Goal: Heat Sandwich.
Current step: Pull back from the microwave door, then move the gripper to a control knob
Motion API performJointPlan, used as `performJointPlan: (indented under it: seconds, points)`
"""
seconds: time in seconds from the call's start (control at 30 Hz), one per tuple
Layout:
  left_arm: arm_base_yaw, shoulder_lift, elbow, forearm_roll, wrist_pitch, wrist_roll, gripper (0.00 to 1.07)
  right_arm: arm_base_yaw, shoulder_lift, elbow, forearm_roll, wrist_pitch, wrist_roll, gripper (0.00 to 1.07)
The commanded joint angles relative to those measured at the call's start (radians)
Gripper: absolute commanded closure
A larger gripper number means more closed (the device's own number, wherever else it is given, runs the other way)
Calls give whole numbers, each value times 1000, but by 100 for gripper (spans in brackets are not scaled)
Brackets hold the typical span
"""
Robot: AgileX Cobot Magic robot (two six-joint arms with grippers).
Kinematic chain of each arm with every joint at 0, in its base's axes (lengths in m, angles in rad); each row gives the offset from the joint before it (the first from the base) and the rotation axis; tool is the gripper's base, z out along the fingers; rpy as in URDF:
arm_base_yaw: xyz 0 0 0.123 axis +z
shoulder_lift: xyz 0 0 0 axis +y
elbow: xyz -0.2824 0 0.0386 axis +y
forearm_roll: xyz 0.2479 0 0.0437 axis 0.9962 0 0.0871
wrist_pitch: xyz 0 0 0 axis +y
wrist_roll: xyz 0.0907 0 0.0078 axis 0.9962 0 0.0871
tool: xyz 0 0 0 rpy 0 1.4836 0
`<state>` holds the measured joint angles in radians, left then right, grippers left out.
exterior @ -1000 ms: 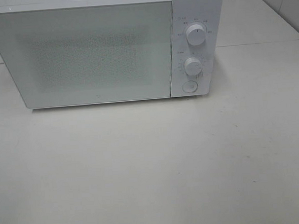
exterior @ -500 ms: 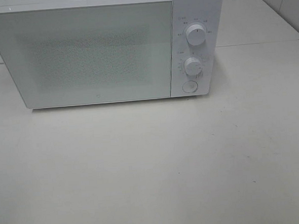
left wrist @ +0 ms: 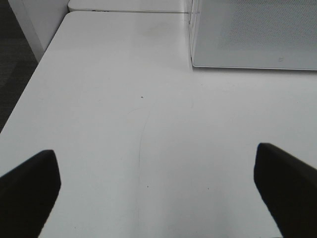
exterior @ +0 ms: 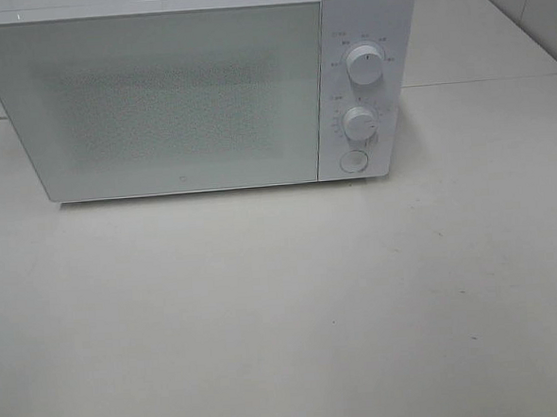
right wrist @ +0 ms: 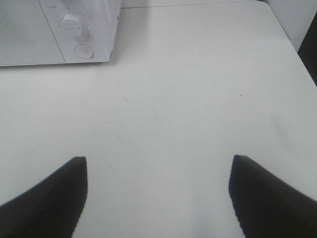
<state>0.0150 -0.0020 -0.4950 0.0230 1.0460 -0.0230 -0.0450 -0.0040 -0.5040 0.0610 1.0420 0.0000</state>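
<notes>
Microwave [exterior: 196,91] is seen shut; no sandwich is shown. Left gripper [left wrist: 154,163] and right gripper [right wrist: 158,161] are held spread, empty, likely to leave its door [exterior: 159,112] free.

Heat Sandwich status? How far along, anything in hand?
Done: cannot tell. The microwave has its door shut, and no sandwich shows in any view; the speckled door hides whatever is inside. In hand: nothing. The left gripper and right gripper are open and empty above the table. Left: everything if the sandwich is not inside, otherwise perhaps only retrieval.
</notes>
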Motion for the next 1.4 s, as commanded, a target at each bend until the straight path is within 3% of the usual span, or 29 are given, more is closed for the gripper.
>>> performJointPlan:
  seconds: [0.03,0.67,1.4]
  points:
    - [3,-24,2,-4,-9,1,6,-2,-23,3,2,-5,0,31]
    - [3,-24,2,-3,-9,2,6,-2,22,-3,3,-7,11,28]
    - [3,-24,2,-3,-9,2,6,-2,437,-34,9,-412,6,27]
